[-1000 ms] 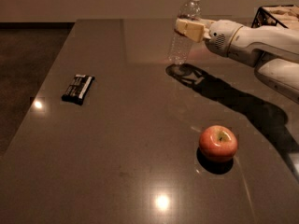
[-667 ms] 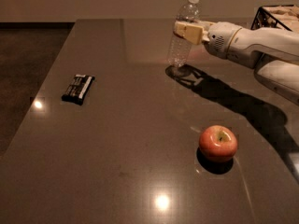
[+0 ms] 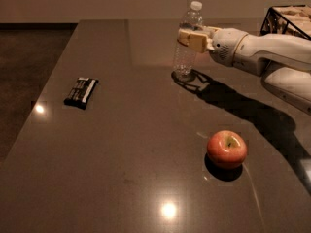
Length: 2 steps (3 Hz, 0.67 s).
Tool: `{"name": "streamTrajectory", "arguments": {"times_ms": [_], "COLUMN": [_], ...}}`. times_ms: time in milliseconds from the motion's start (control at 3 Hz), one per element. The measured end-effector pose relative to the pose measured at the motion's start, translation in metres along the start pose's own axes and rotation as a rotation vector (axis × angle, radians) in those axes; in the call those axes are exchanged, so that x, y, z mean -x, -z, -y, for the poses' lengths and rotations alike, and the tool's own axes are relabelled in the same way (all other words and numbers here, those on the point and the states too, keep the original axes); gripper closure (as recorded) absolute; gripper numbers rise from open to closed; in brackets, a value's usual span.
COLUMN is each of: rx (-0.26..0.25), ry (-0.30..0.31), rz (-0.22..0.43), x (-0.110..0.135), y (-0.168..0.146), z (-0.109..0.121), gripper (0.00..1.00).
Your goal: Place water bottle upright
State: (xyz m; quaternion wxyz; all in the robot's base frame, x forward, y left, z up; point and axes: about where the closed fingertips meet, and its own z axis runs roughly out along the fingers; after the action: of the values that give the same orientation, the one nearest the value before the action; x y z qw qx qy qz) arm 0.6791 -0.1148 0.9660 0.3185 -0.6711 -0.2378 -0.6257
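The water bottle stands upright on the far part of the counter, base seemingly touching it. The pincer is closed around its upper part. If it drags sideways while opening, the light bottle could tip over

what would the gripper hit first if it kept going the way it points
The water bottle, which the gripper grips from the right. Past it, leftward, only bare table shows, though depth is unclear.
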Motion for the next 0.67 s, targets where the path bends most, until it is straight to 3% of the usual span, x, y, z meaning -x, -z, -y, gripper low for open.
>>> {"name": "streamTrajectory", "arguments": {"times_ms": [667], "rx": [-0.017], "ry": [0.039], "rz": [0.026], "x": [0.0129], "y": [-0.001], "z": [0.0082], "gripper": [1.0]}}
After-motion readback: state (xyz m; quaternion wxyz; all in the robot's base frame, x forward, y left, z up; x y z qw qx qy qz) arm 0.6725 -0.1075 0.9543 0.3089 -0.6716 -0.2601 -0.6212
